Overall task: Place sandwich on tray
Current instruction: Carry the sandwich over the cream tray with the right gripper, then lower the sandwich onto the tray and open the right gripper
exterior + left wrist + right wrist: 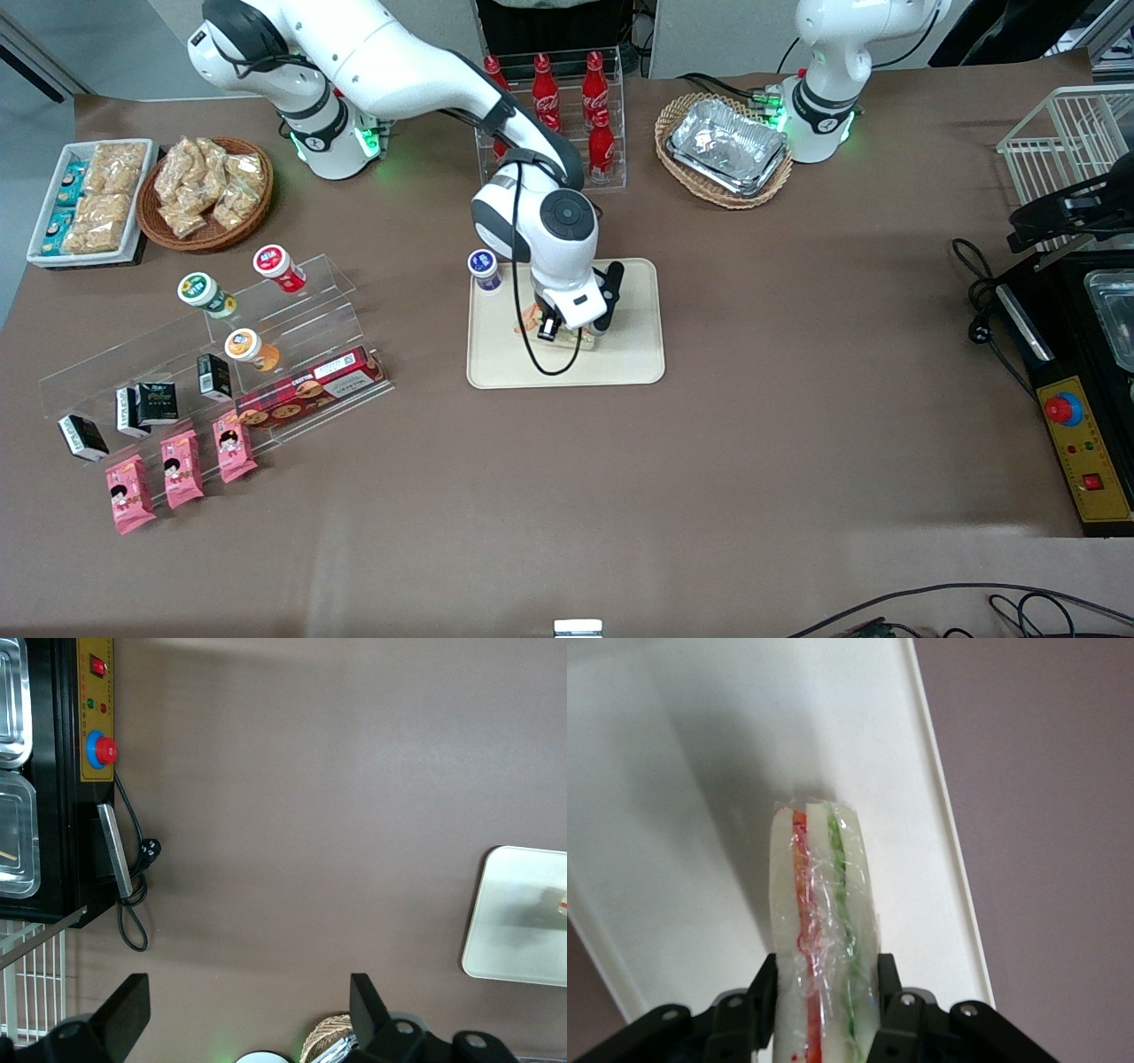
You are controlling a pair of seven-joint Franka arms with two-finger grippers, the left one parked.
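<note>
Gripper: the right arm's gripper (567, 335) is low over the middle of the tray, its fingers (762, 997) closed against both flat faces of the sandwich, holding it between them.
Sandwich: the clear-wrapped sandwich (822, 930) stands on edge between the fingers with its red and green filling stripes facing the wrist camera; in the front view only a scrap of it (530, 321) shows under the gripper, over the tray. Whether it touches the tray surface cannot be told.
Tray: the cream-beige tray (620, 359) lies flat near the middle of the worktop, roughly midway between the edge by the front camera and the edge where the arm bases stand.
Blue-lidded cup: a small cup (484, 268) stands at the tray corner farthest from the front camera on the working arm's side.
Cola bottles: red bottles (544, 90) stand in a clear rack by the arm-base edge.
Foil trays: silver foil trays (728, 146) sit in a wicker basket (678, 111) beside the parked arm's base.
Snack shelf: a clear stepped shelf (310, 301) with cups and biscuit packs sits toward the working arm's end.
</note>
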